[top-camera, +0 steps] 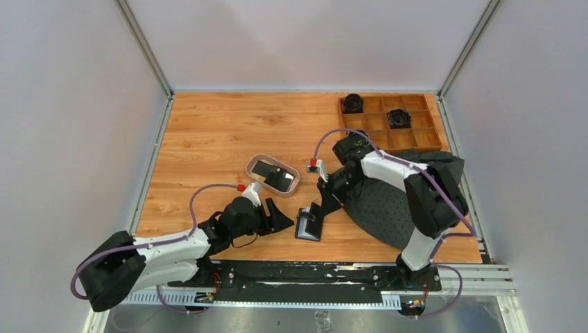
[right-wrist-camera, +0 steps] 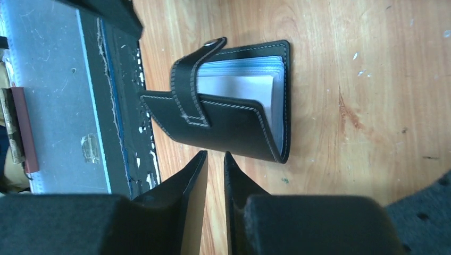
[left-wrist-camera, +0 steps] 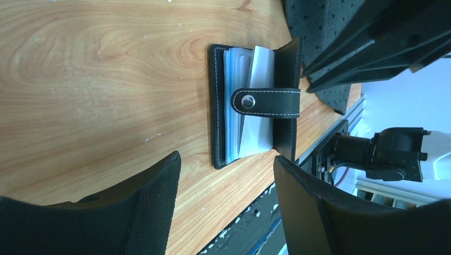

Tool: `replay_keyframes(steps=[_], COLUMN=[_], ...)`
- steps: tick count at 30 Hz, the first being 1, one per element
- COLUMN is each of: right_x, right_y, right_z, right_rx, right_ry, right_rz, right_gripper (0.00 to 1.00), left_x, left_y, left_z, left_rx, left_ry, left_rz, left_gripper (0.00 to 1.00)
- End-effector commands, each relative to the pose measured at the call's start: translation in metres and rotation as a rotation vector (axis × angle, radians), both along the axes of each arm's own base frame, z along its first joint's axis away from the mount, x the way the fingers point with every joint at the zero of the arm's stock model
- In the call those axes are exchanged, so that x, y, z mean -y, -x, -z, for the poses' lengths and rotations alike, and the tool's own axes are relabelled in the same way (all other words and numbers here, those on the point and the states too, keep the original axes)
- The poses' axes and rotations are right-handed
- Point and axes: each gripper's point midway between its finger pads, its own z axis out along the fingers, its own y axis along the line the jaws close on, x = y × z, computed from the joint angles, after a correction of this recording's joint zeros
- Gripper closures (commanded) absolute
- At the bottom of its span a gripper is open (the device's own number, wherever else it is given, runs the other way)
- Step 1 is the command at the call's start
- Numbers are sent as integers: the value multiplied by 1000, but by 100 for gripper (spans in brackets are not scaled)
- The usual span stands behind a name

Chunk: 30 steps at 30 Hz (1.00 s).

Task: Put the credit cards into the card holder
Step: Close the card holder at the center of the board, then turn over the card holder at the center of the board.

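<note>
Left wrist view: card holder (left-wrist-camera: 255, 109) lies on counter (left-wrist-camera: 106, 79), ahead of wide, empty left fingers (left-wrist-camera: 149, 207). Right fingers (right-wrist-camera: 181, 207) narrow, empty, just beside it.

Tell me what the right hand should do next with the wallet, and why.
Probably lift the nearly closed right hand over the raised cover of the wallet and press it down flat. That cover stands half folded over the sleeves, strap curled on top, so a card from the tray could hardly slide in.
</note>
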Motion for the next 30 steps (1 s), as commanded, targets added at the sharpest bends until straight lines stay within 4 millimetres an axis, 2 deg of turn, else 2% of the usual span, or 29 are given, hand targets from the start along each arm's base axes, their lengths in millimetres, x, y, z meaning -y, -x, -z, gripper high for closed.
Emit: replay_keyframes(steps=[1,6,9,12,21,25,30], right_x=[-9,-14,-7,-2,10,12,12], right_y=[-4,-8,-13,-17,-14,-11,-8], right_z=[16,43,62,72,85,87,88], right_rx=[-49,-39,-23,-17,-17,-32,-47], right_ry=[87,205,303,358,423,430,432], right_rz=[23,49,78,100,95,89,85], right_gripper=[80,80,81,81,80,80,80], left_x=[11,17,22,23,33,41,41], left_y=[-2,-4,-3,-1,5,16,24], left_z=[-7,-4,2,9,26,33,44], left_rx=[25,11,-19,-56,-168,-206,-245], left_ry=[-14,-36,-50,-62,-83,-96,-120], left_rz=[48,70,92,93,111,135,127], left_gripper=[31,26,26,21,22,25,27])
